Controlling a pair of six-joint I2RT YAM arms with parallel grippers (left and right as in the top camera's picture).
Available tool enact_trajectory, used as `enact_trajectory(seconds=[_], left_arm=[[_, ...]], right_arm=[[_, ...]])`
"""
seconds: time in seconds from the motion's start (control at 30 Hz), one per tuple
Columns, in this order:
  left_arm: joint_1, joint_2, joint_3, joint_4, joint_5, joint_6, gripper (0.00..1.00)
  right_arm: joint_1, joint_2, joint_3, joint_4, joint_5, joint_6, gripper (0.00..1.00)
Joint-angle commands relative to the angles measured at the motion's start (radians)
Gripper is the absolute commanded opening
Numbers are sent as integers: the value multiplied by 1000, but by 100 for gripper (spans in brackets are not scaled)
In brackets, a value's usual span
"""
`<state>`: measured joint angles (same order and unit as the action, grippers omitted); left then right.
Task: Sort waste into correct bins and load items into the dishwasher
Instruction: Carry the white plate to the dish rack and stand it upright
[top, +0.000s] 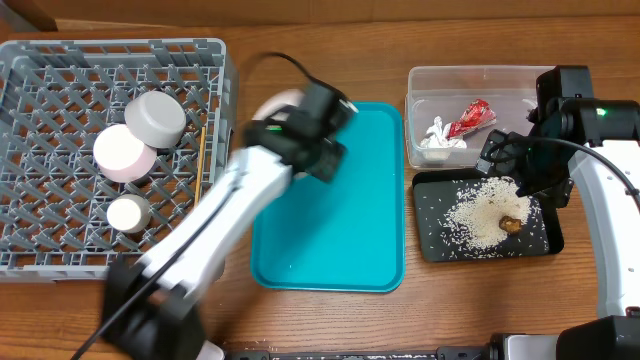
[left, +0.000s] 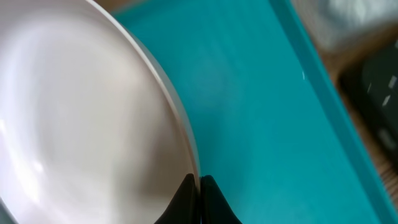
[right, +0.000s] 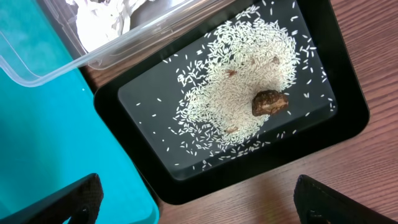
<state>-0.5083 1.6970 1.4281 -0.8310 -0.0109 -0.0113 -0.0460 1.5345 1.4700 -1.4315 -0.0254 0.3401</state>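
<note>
My left gripper (top: 292, 112) is shut on the rim of the white plate (top: 272, 101) and holds it above the turquoise tray's left edge. The left wrist view shows the fingers (left: 199, 183) pinching the plate (left: 81, 118). My right gripper (top: 522, 168) is open and empty above the black tray (top: 432, 245); its fingers (right: 202, 205) are wide apart. The tray (right: 134, 99) holds rice (top: 475, 215) and a brown lump (right: 269, 101). The clear tub (top: 420, 80) holds the red wrapper (top: 470, 118) and tissue (top: 437, 135). The dish rack (top: 60, 60) holds the grey bowl (top: 155, 118), pink bowl (top: 124, 152), white cup (top: 128, 213) and chopsticks (top: 200, 150).
The flat turquoise tray (top: 340, 220) lies between the rack and the bins, with nothing on it. It also shows in the left wrist view (left: 273, 112) and the right wrist view (right: 43, 143). The black tray touches the tub's near side. Bare wooden table lies in front.
</note>
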Motion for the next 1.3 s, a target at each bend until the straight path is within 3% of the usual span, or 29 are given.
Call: enact_trajectory(seconds=[0.0,0.07,0.33,0.57,0.6,0.63,0.67,0.7,0.73,0.83,0.93,1.03,1.1,1.27], left_arm=[[148,-158,16,-3,109,-74,4],[281,-194,16,-3,300,-22,4],[602,-133,14,-11,789,89,4],[756,3,14,-28,1062,106,4],[769,16,14,-34,1078,106,11],[779,24,14,-37,1085,105,28],[800,34,14,-40,1095,102,71],[810,35,14,-44,1097,96,82],[823,35,14,-50,1097,84,100],[869,2,14,-112,1044,71,100],[860,-64,14,-166,828,86,100],[804,-128,14,-199,396,-26,100],[755,-144,14,-253,118,-135,100],[716,-142,14,-395,82,-154,100]], right_arm=[[-2,-29,24,4,6,0,100],[-2,-29,24,3,5,0,100],[-2,-29,24,0,6,0,100],[-2,-29,24,1,6,0,100],[-2,-29,24,1,6,0,100],[-2,-29,24,0,6,0,100],[-2,-29,24,1,6,0,100],[-2,-29,24,1,6,0,100],[-2,-29,24,1,6,0,100],[-2,-29,24,25,0,0,100],[3,-29,24,108,-89,-38,100],[34,-29,24,265,-222,-147,100],[85,-25,24,370,-211,-240,100],[121,-10,24,359,-144,-243,100]])
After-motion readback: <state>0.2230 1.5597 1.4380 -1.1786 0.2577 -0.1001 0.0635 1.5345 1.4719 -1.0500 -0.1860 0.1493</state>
